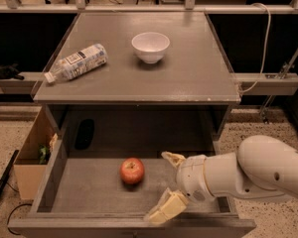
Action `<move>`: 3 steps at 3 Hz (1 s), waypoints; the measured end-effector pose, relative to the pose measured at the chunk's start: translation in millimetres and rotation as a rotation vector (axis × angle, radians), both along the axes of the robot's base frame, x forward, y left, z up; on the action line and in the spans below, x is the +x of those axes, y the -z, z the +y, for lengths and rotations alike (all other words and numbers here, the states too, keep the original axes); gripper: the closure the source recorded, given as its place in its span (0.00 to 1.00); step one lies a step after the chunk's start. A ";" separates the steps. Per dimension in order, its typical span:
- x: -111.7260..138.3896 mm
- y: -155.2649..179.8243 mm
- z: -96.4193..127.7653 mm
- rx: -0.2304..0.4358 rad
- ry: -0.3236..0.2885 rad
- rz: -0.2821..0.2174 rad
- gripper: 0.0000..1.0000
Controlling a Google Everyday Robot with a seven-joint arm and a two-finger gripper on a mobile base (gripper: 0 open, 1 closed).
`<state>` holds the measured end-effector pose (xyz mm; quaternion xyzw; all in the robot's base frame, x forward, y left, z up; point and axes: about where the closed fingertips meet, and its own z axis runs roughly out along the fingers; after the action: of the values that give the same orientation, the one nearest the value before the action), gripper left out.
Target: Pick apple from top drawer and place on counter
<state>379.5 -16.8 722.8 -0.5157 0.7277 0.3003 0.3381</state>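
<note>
At the far left a cardboard box (26, 168) stands on the floor, just beside the open drawer (87, 198), and something green lies inside it. On the left part of the counter (193, 76) a plastic bottle (77, 62) lies on its side, with the cap pointing to the left edge. Below, at the back left of the drawer, there is a dark flat object (84, 134). The apple (132, 170) sits upright on the drawer bottom, near the middle, and nothing touches it. Above it, on the counter, a white bowl (150, 46) stands upright, apart from the bottle. To the right of the apple the gripper (157, 186) hangs low over the drawer, its jaws spread wide and turned toward the apple, one finger behind and one near the front wall. The white arm (253, 175) comes in from the right side.
</note>
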 end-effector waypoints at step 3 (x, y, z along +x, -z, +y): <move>67.1 30.6 43.3 0.032 0.051 -0.001 0.00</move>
<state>446.6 26.4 692.2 -0.4917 0.7354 0.3030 0.3544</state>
